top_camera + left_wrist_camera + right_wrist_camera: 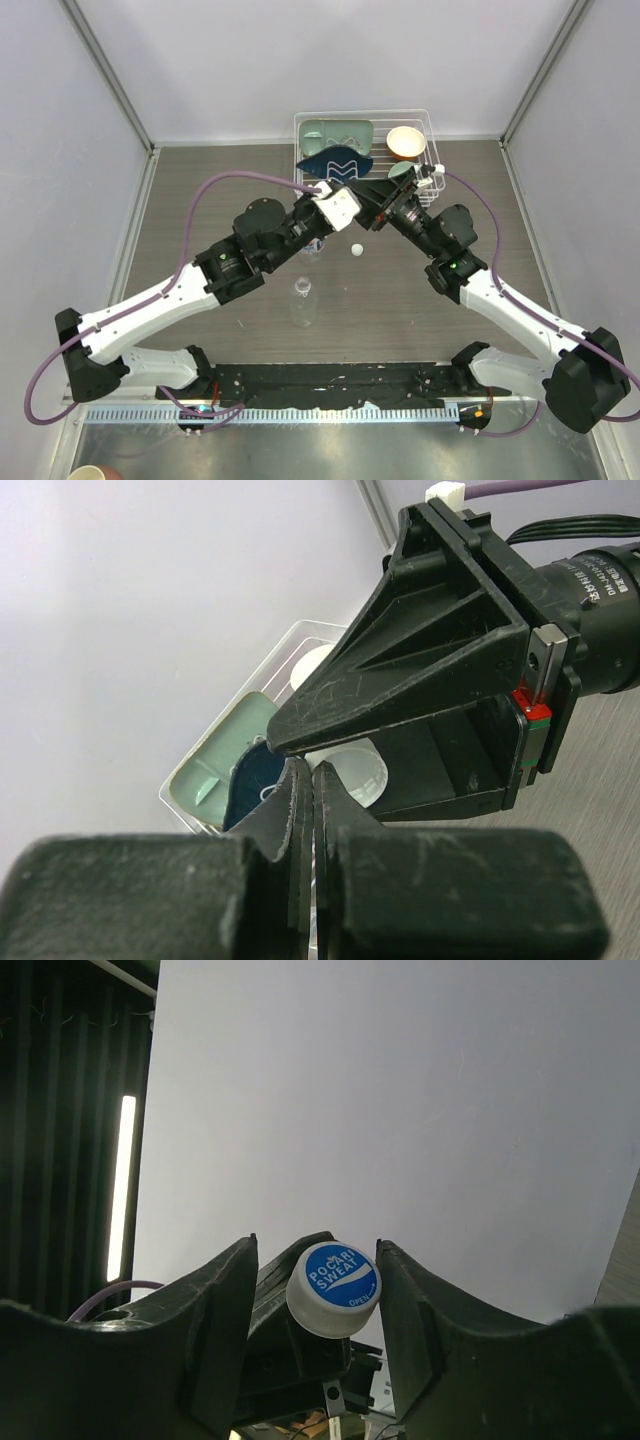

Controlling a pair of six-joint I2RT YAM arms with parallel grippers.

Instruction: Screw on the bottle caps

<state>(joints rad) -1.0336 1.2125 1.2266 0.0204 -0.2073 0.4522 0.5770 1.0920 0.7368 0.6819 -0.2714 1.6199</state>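
A white bottle cap (pixel 333 1288) with a blue printed top sits between my right gripper's (pixel 315 1244) open fingers, touching the right finger with a gap at the left one. My left gripper (pixel 312 770) is shut and pinches this cap (pixel 352 770) by its rim at the fingertips. In the top view both grippers, left (pixel 358 203) and right (pixel 373 199), meet above the table in front of the rack. A second white cap (pixel 354 249) lies loose on the table. An unlabelled clear bottle (pixel 303 300) stands mid-table. Another bottle (pixel 311 248) is mostly hidden under my left arm.
A white wire rack (pixel 300 125) at the far edge holds a green tray (pixel 338 133), an orange bowl (pixel 405 142) and a dark blue item (pixel 335 165). Grey walls close in the table on three sides. A paper cup (pixel 88 472) stands off the table at near left.
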